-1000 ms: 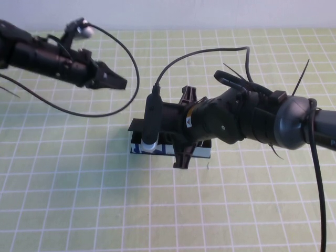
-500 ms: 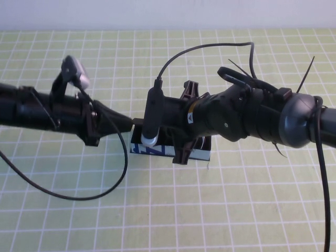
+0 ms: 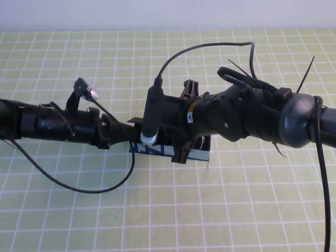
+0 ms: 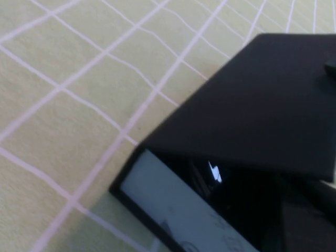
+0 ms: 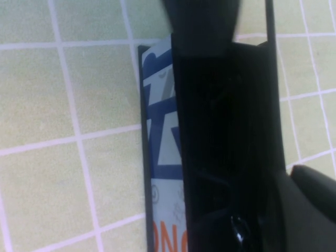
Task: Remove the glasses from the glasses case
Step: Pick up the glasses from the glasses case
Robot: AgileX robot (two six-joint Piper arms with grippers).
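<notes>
The glasses case point(image 3: 169, 150) lies at mid-table, its blue-and-white printed side facing me. My right gripper point(image 3: 168, 125) reaches over it from the right and holds the black lid point(image 4: 262, 105) raised; one finger point(image 5: 310, 210) sits against the lid's outer face. The right wrist view shows the printed side point(image 5: 163, 157) and the dark interior point(image 5: 220, 131). My left gripper point(image 3: 131, 132) is low at the case's left end, its tip at the opening under the lid. The glasses cannot be made out in the black interior; only a small glint point(image 4: 214, 172) shows there.
The green mat with a white grid point(image 3: 79, 210) covers the table. Both arms' cables loop above it, the left one sagging toward the front left point(image 3: 89, 190). A pale wall runs along the back edge.
My left arm has swung down from the back left and forward to the case's left end. The right arm and the case have hardly moved.
</notes>
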